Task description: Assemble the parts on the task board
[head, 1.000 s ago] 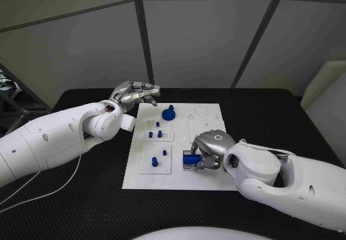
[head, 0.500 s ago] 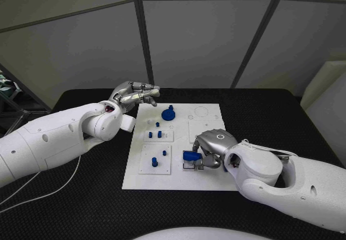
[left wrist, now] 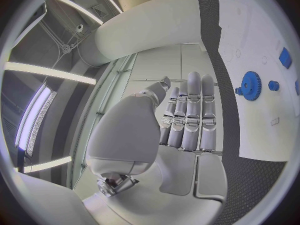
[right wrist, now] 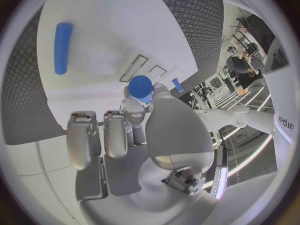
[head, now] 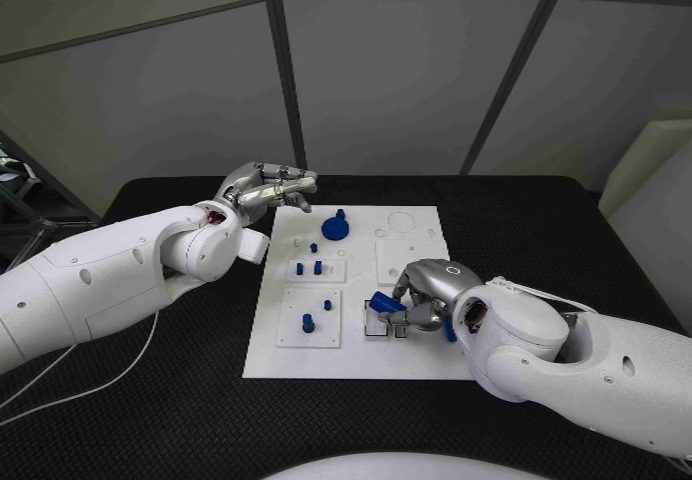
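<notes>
One blue part (right wrist: pixel 141 87) in right hand (head: pixel 421 297) fingers (right wrist: pixel 132 111); left hand (head: pixel 268 185) fingers (left wrist: pixel 189 116) together, empty.

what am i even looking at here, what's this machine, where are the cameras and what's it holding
It is a robot with two white arms ending in silver, many-fingered hands, working at a black table. One picture looks down from its head; the two round ones come from cameras at its wrists. On the table lies a white task board carrying small blue parts, including a blue gear and a blue peg. The right hand holds a blue cylinder over the board. The left hand hangs at the board's far corner, fingers together, holding nothing.
</notes>
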